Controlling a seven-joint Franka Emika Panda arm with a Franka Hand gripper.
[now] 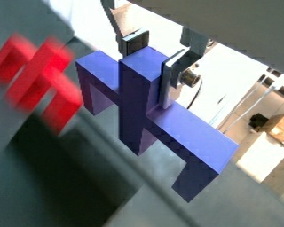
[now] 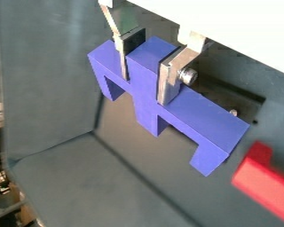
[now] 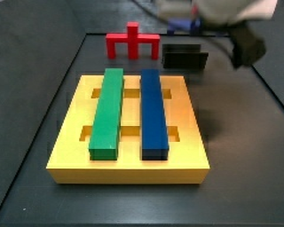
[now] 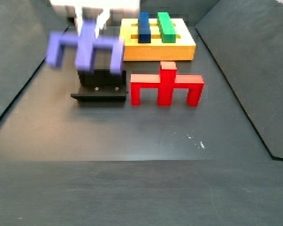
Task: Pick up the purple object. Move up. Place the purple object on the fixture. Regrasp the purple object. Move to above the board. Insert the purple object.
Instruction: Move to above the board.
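- On your left in a side view, the purple object (image 4: 82, 46) hangs blurred in the air above the fixture (image 4: 99, 86), clear of the floor. I judge you are carrying it down to the fixture, or have just lifted it; the blur does not tell which.
- The gripper (image 1: 154, 64) has its fingers (image 2: 169, 75) closed onto the central stem of that piece, one plate on each flat side, as both wrist views show. That grip leaves the crossbar and legs free, which should suit resting the piece on the fixture before you take a new hold.
- The piece's long axis is its crossbar, lying along the line between the fingers; the wrist views show it level or nearly so, stem rising to the gripper. In the side view the two legs seem to point down towards the fixture, but blur makes the tilt uncertain.
- Just right of the fixture, the red piece (image 4: 168, 86) stands on the floor, close beside it, so mind that side as you lower.
- Farther back and right, the board (image 4: 177, 46) carries its green bar (image 3: 106, 111) and blue bar (image 3: 153, 113) lying parallel, well apart from your load.
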